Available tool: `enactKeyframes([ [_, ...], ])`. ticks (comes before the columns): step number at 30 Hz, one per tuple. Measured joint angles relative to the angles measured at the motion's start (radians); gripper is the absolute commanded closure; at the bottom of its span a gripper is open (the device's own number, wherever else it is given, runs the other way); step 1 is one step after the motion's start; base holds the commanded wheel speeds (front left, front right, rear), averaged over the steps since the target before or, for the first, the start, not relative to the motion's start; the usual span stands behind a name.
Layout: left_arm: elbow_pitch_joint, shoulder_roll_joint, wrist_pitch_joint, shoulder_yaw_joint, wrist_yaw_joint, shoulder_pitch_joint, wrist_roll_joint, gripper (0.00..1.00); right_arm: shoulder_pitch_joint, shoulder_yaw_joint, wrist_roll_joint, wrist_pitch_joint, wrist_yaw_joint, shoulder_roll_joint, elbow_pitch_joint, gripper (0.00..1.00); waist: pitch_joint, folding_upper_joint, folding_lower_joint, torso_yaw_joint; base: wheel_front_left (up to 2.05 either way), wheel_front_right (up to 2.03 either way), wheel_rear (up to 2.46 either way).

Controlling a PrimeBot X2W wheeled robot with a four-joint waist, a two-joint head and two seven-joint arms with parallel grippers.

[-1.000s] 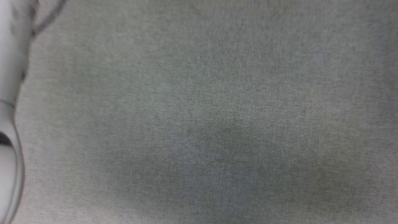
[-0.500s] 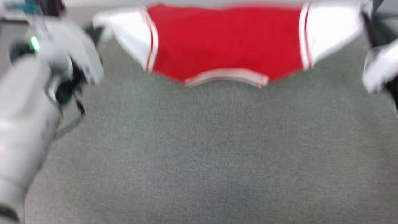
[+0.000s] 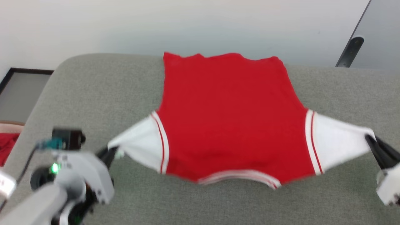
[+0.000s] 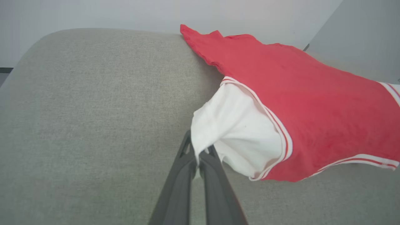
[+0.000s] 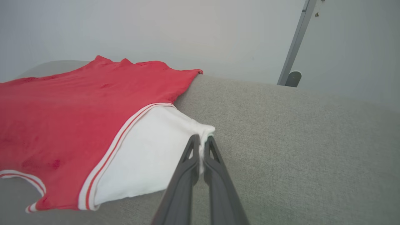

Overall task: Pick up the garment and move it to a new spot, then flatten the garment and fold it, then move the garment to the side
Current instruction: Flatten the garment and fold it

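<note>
On grey cushion (image 3: pixel 93 87), left gripper (image 3: pixel 109 154) and right gripper (image 3: pixel 371 141) pinch white sleeve ends of the garment (image 3: pixel 231 118); head view catches red scrap (image 3: pixel 7 147) at left, dark post (image 3: pixel 351 50) behind.

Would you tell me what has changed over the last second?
The head camera swung upward: a second ago it showed bare grey cushion, now the garment lies mid-picture. That is not only the view moving; the garment itself shifted too, carried by both tools. As half a second ago, the left tool and right tool grip the white sleeve ends, stretching it between them.
</note>
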Motion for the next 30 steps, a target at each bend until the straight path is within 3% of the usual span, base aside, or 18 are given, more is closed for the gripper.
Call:
enactKeyframes([
  [5, -0.186, 0.073, -0.05, 0.022, 0.117, 0.154, -0.034, 1.0, 0.183, -0.122, -0.076, 0.04, 0.0, 0.03, -0.125, 1.0, 0.0, 0.0, 0.0, 0.011, 0.0, 0.0, 0.0],
  [12, -0.33, 0.109, -0.116, 0.046, 0.218, 0.292, -0.071, 1.0, 0.387, -0.257, -0.176, 0.117, 0.0, 0.145, -0.293, 1.0, 0.034, 0.0, 0.0, 0.019, 0.0, 0.0, 0.0],
  [17, -0.368, 0.115, -0.15, 0.061, 0.241, 0.341, -0.085, 1.0, 0.464, -0.306, -0.209, 0.167, 0.0, 0.216, -0.373, 1.0, 0.056, 0.0, 0.0, 0.019, 0.0, 0.0, 0.0],
  [24, -0.365, 0.104, -0.159, 0.063, 0.238, 0.34, -0.084, 1.0, 0.472, -0.325, -0.24, 0.222, 0.0, 0.242, -0.415, 1.0, 0.074, 0.0, 0.0, 0.016, 0.0, 0.0, 0.0],
  [25, -0.364, 0.1, -0.158, 0.062, 0.234, 0.335, -0.084, 1.0, 0.469, -0.328, -0.249, 0.229, 0.0, 0.241, -0.416, 0.68, 0.076, 0.0, 0.0, 0.015, 0.0, 0.0, 0.0],
  [26, -0.362, 0.096, -0.158, 0.061, 0.234, 0.33, -0.084, 1.0, 0.462, -0.331, -0.252, 0.237, 0.0, 0.242, -0.416, 0.51, 0.078, 0.0, 0.0, 0.015, 0.0, 0.0, 0.0],
  [27, -0.36, 0.091, -0.157, 0.06, 0.23, 0.327, -0.084, 1.0, 0.453, -0.335, -0.253, 0.25, 0.0, 0.246, -0.416, 0.09, 0.079, 0.0, 0.0, 0.014, 0.0, 0.0, 0.0],
  [28, -0.358, 0.086, -0.156, 0.058, 0.228, 0.326, -0.084, 1.0, 0.449, -0.335, -0.253, 0.266, 0.0, 0.246, -0.416, 0.09, 0.081, 0.0, 0.0, 0.014, 0.0, 0.0, 0.0],
  [29, -0.355, 0.081, -0.156, 0.057, 0.226, 0.324, -0.084, 1.0, 0.449, -0.334, -0.256, 0.279, 0.0, 0.246, -0.417, 0.0, 0.083, 0.0, 0.0, 0.013, 0.0, 0.0, 0.0],
  [30, -0.353, 0.076, -0.156, 0.055, 0.225, 0.32, -0.082, 1.0, 0.448, -0.337, -0.255, 0.293, 0.0, 0.249, -0.417, 0.0, 0.084, 0.0, 0.0, 0.012, 0.0, 0.0, 0.0],
])
